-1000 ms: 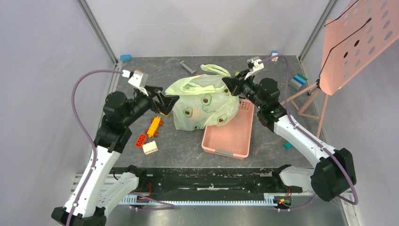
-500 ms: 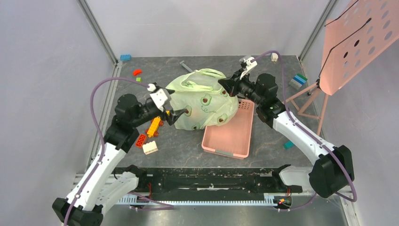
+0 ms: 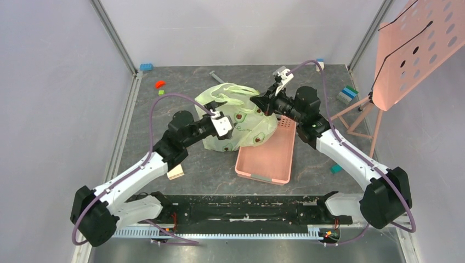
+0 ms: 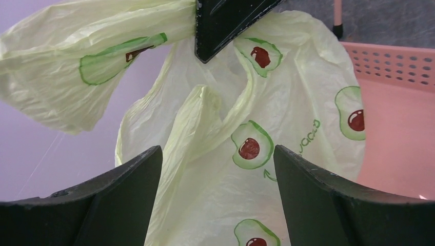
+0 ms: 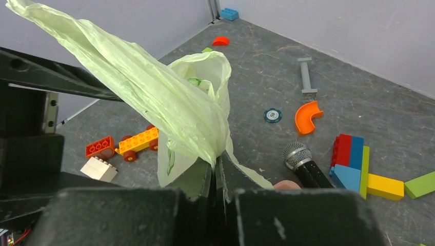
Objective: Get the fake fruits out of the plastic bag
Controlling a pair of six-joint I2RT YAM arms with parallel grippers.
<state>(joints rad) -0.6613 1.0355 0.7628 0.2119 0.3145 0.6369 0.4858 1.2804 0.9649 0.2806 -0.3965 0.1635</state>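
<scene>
Dark tabletop (image 3: 181,93), grey walls (image 3: 236,27); plastic bag (image 3: 253,125) centre.

Faces the plastic bag (image 4: 287,102) head-on: pale green, crinkled, translucent, printed with halved avocados. Shows the left gripper (image 4: 216,154) low in front of the bag, both dark fingers (image 4: 123,200) spread wide, with a twisted fold of the bag rising in the gap. Finds the right gripper (image 4: 210,43) as a dark wedge at the bag's top, clamped on a gathered fold trailing off to the bag's left. Catches a pink basket (image 4: 395,61), perforated, just right of the bag and partly behind it, with dark table (image 4: 390,18) above.
</scene>
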